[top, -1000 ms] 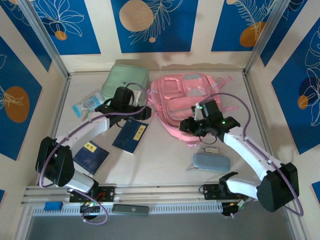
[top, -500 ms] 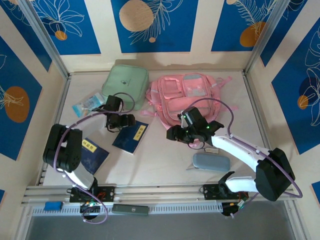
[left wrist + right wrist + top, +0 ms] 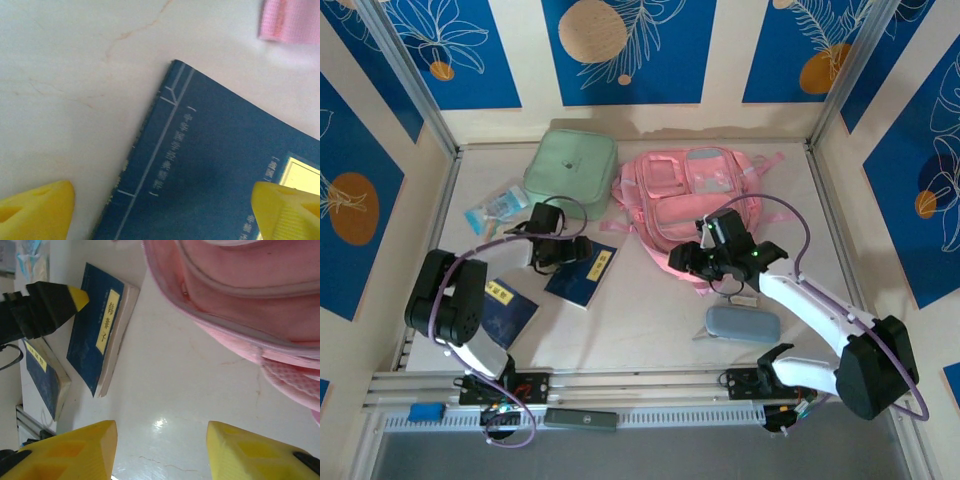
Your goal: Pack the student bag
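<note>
The left claw (image 3: 160, 212) has come back, spread over the blue book (image 3: 215, 165); the right claw (image 3: 161, 440) is half-spread, empty. The student bag (image 3: 695, 195) awaits packing.

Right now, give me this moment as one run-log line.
left gripper: open, above blue book | right gripper: open, empty, over table beside student bag | stage: book not yet grasped

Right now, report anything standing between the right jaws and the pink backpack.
Nothing visible does. Bare white tabletop lies between the open right jaws and the large pink fabric backpack, whose lower edge is just ahead.
</note>
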{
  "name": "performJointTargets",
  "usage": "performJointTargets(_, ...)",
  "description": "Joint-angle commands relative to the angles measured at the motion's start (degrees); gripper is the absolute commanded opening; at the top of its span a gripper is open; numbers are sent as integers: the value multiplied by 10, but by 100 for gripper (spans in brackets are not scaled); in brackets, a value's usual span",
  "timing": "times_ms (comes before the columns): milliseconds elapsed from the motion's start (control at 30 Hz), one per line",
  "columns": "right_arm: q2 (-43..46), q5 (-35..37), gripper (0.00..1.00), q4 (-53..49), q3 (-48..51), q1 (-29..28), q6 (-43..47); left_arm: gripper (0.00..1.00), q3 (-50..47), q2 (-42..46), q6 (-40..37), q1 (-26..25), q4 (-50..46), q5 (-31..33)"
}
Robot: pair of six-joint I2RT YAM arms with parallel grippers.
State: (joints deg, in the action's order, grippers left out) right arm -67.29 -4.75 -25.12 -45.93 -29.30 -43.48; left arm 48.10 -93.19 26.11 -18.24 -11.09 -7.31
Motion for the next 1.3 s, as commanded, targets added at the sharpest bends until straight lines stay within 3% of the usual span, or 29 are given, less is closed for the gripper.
performJointTargets(0,-2,-18,50,-17,2,9,14,90,-26,11,46,-52,-59,-51)
performJointTargets(200,-39,-19,50,-37,-25,4,33,92,-67,85,152,-127,-94,38)
performJointTargets(367,-85,-31,51,-42,-56,-18,32,92,-99,127,234,-187,-65,41)
performJointTargets(567,-159,-22,52,-31,-92,-84,14,92,-127,177,231,-179,-79,73)
performJointTargets(767,-253,-13,56,-21,-147,-142,9,83,-150,204,253,-178,-41,16)
performJointTargets(1267,-372,-25,49,27,-180,-157,13,59,-191,234,260,-179,-5,-22)
